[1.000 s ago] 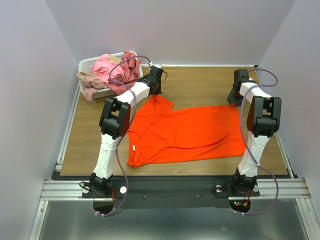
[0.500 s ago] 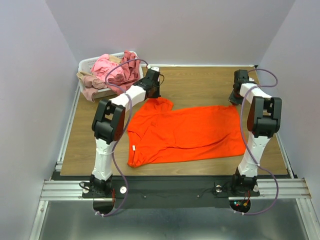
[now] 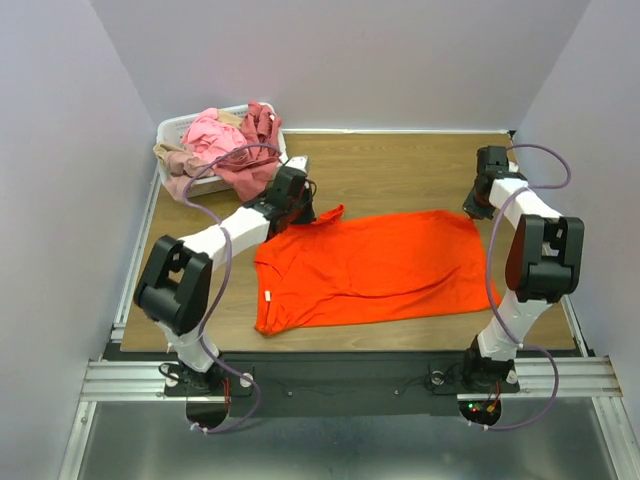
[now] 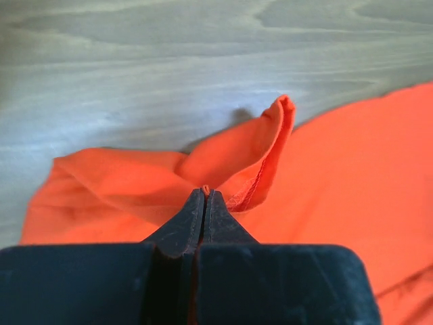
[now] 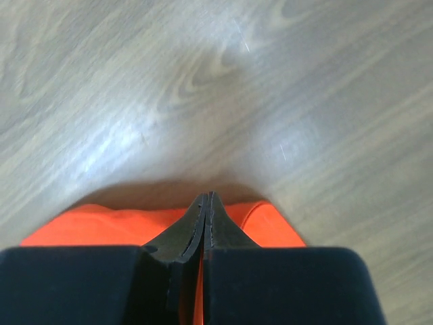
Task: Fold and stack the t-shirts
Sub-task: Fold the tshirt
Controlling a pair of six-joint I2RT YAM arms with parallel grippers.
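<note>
The orange t-shirt (image 3: 370, 265) lies spread across the wooden table, collar end to the left. My left gripper (image 3: 297, 214) is shut on its far left sleeve. In the left wrist view the jaws (image 4: 205, 191) pinch a raised fold of the orange t-shirt (image 4: 338, 176). My right gripper (image 3: 477, 208) is at the shirt's far right corner. In the right wrist view its jaws (image 5: 207, 196) stand closed with the orange t-shirt's (image 5: 101, 227) edge between them. Pink (image 3: 213, 135), maroon (image 3: 262, 125) and beige (image 3: 175, 160) t-shirts are heaped in the basket.
The white lattice basket (image 3: 178, 126) stands at the table's far left corner, with shirts spilling over its rim. Bare wood (image 3: 400, 165) lies beyond the orange shirt. Grey walls close in on the left, the right and the back.
My right gripper has closed on the shirt's far right corner. My left arm has risen and swung left, pulling the pinched sleeve up into a fold.
</note>
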